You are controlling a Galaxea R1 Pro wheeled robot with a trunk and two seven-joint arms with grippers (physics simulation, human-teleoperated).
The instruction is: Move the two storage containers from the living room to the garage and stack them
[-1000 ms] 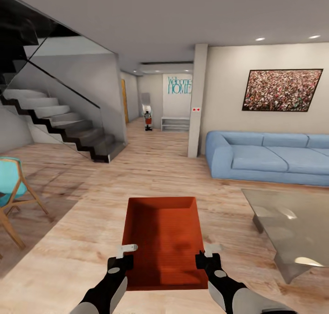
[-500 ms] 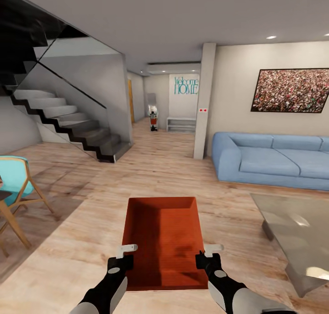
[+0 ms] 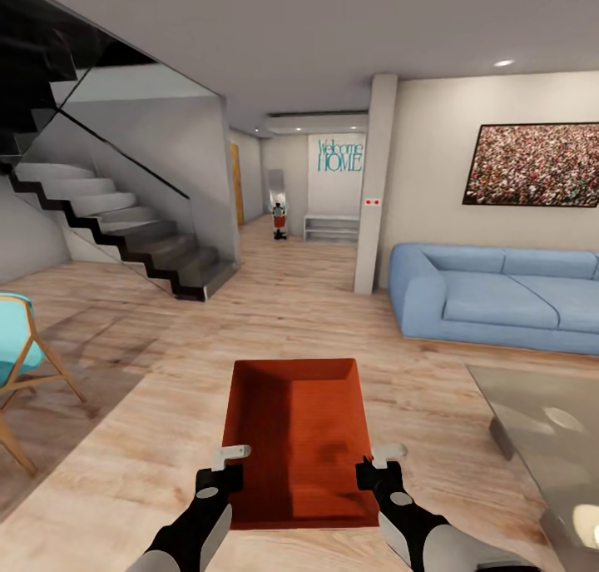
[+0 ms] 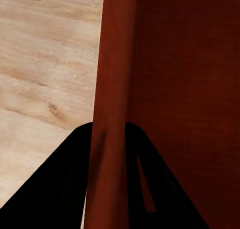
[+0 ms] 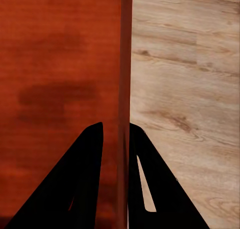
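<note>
At the bottom centre of the head view, the left tool (image 3: 223, 470) and right tool (image 3: 376, 470) each clench a long side wall of the storage container (image 3: 298, 439), carried above the wood floor (image 3: 150, 439). Rigid, thin-walled and probably light, it suits this two-sided rim grip. Farther off, right, stands the blue sofa (image 3: 499, 297).

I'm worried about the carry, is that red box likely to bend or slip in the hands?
The storage container probably stays stiff: its walls look straight. Each hand, left and right, pinches one thin side wall, so it could slip or tilt if jolted. Being empty, it's likely light.
</note>
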